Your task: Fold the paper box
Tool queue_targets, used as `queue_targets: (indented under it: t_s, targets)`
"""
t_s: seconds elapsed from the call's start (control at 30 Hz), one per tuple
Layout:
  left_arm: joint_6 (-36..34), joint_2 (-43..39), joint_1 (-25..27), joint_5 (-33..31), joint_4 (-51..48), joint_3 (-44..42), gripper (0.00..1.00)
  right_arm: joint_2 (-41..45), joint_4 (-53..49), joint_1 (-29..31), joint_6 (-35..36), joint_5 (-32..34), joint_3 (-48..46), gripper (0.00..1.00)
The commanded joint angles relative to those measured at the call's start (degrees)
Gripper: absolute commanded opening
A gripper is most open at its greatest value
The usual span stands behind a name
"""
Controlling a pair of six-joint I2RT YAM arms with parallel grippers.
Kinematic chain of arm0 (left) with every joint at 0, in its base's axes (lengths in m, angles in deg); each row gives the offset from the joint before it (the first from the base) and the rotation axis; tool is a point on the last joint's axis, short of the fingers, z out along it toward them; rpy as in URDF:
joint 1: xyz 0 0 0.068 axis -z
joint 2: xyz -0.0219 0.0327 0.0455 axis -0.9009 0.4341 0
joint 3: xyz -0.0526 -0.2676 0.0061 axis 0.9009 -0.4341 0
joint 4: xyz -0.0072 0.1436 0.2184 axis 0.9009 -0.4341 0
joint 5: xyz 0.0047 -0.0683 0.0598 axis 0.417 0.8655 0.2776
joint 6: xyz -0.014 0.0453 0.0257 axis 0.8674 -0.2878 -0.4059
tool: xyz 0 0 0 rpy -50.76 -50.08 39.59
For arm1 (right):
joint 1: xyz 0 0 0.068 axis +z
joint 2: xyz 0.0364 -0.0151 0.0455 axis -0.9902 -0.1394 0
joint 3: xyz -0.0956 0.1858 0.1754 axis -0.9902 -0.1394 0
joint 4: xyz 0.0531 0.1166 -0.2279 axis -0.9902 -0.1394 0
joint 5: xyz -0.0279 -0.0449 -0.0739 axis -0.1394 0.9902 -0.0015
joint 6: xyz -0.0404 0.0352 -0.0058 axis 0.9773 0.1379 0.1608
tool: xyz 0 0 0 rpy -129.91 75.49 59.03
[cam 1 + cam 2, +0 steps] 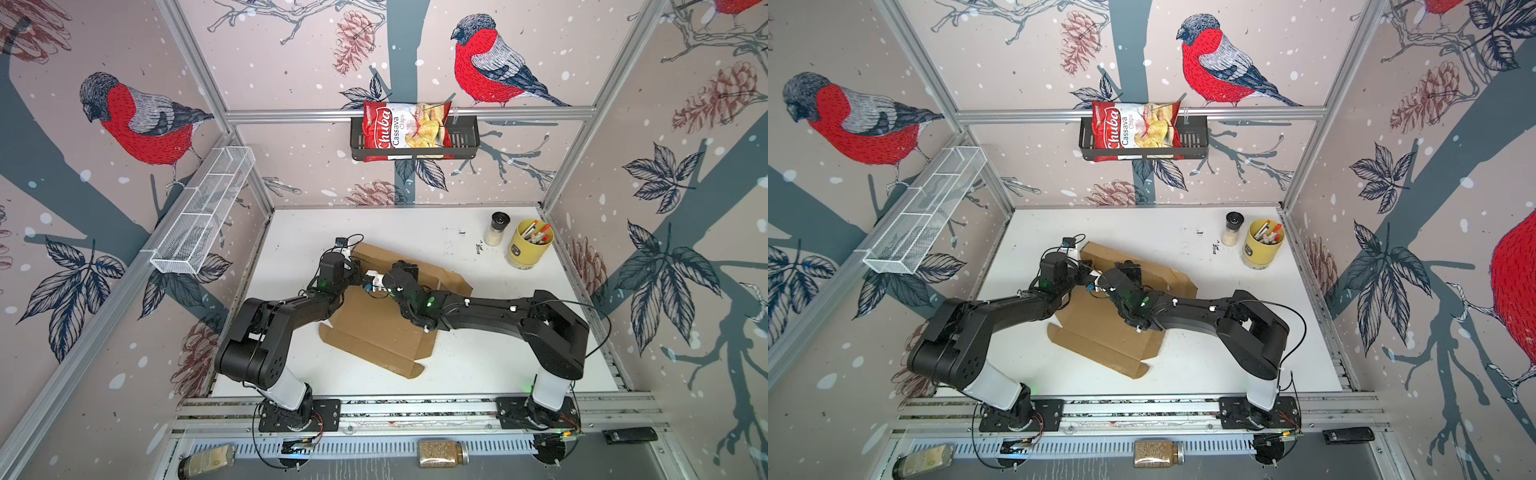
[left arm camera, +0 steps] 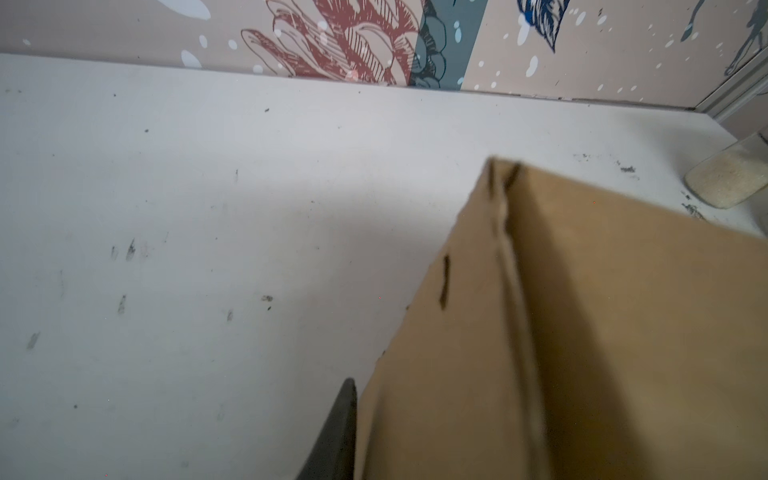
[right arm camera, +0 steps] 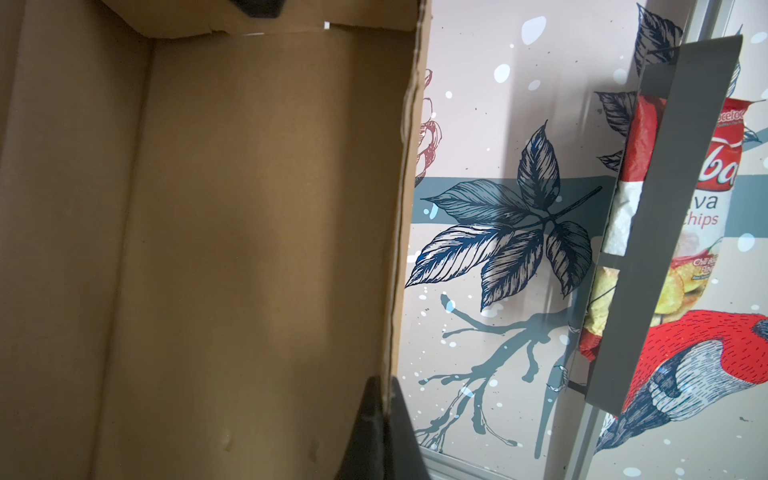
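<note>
Paper box: we see the paper box half-formed on the white counter at frame centre in both top views. Its upper end is raised into walls, and its lower panel lies flat toward the bottom centre.
Right tool: in the right wrist view, the right tool is pinched closed on the edge of an upright cardboard wall, with the box interior to the left of that edge.
Left tool: in a top view, the left tool sits at the box's upper left corner. The left wrist view shows one finger just outside a flap and the other hidden, so we cannot tell its opening or whether it grips.
Key relation: both tools meet at the raised upper end, while the unfolded panel stretches away from them toward the arm bases.
Long axis: it runs from left to right, slanting down to the right.
Nearer arm: we judge both equally near the walls, with the left closer to the loose corner flap.
</note>
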Motion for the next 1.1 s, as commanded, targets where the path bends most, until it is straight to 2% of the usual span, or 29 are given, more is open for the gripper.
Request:
queue_targets:
  t_s: [0.0, 0.13, 0.27, 0.37, 0.6, 0.77, 0.9, 1.07]
  targets:
    - [1.0, 0.4, -0.1, 1.1, -0.8, -0.1, 0.28, 0.2, -0.1, 0.1, -0.4, 0.2, 0.2, 0.0]
    - [2.5, 0.8, -0.1, 0.8, -0.7, -0.4, 0.33, 0.3, -0.2, 0.0, -0.3, 0.2, 0.2, 0.0]
    - [4.0, 1.5, 0.0, 0.7, -1.6, -0.6, 0.31, 0.2, 0.0, 0.0, -0.4, 0.2, 0.3, 0.0]
    - [4.7, 2.1, 0.0, -0.3, -0.8, -0.8, 0.26, 0.1, 0.1, 0.1, -0.3, 0.1, 0.4, 0.0]
    - [6.4, 3.0, 0.0, -4.6, -0.9, 0.5, 0.07, 0.5, -0.1, 0.1, -0.2, 0.2, 0.4, 0.0]
    - [7.3, 3.3, 0.2, -6.4, -0.5, 0.5, 0.0, 0.4, 0.0, 0.1, -0.2, 0.0, 0.3, 0.0]
    - [6.8, 3.4, 0.1, -5.5, -0.5, 0.7, 0.01, 0.2, 0.1, 0.1, -0.1, -0.1, 0.5, 0.0]
    - [4.3, 1.0, 0.1, -2.8, -2.3, 1.1, 0.23, 0.2, 0.2, -0.1, -0.3, -0.4, 0.1, 0.0]
